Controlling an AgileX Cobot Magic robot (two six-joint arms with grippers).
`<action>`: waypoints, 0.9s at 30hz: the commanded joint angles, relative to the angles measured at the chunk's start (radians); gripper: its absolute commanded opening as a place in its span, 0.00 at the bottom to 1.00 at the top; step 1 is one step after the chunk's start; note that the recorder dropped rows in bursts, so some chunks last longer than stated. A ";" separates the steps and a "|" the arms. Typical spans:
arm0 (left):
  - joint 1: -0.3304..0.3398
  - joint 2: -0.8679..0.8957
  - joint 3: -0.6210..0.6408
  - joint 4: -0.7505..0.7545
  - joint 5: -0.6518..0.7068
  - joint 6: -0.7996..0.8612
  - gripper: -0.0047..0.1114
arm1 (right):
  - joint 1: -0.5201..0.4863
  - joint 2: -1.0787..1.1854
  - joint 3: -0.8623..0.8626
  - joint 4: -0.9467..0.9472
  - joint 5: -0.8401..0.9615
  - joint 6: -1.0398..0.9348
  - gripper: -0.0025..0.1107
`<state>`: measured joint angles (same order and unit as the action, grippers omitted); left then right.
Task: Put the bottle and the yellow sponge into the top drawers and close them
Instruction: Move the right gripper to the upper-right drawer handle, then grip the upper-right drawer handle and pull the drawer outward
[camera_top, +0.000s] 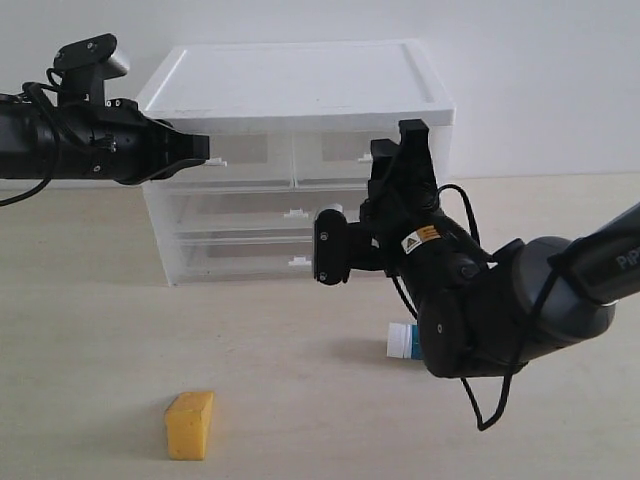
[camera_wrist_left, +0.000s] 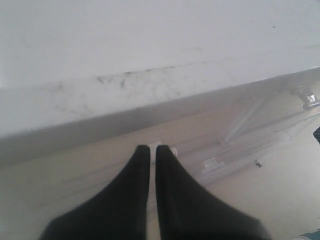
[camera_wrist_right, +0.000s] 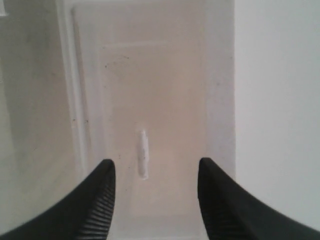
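The left pincer (camera_top: 203, 148) is clenched and empty, its tips at the front of the left top drawer (camera_top: 250, 152). The right pincer (camera_wrist_right: 155, 163) stands released, facing the tab handle (camera_wrist_right: 143, 155) of the right top drawer (camera_top: 335, 150). The bottle (camera_top: 401, 341) lies on the tabletop (camera_top: 300, 400), partly behind the right arm; the yellow sponge (camera_top: 190, 425) stands well apart, further left
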<state>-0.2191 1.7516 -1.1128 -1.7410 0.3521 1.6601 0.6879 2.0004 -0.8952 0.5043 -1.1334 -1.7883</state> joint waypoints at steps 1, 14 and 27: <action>-0.001 -0.012 0.002 -0.003 0.012 0.008 0.07 | -0.010 0.038 -0.021 0.002 -0.012 -0.051 0.42; -0.001 0.000 0.002 -0.003 0.009 0.007 0.07 | -0.010 0.083 -0.065 0.012 -0.088 -0.045 0.42; -0.001 0.002 0.002 -0.003 0.009 0.007 0.07 | -0.020 0.085 -0.121 0.014 -0.088 -0.032 0.42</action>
<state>-0.2191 1.7534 -1.1128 -1.7410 0.3521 1.6601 0.6835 2.0866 -1.0036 0.5121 -1.2084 -1.8309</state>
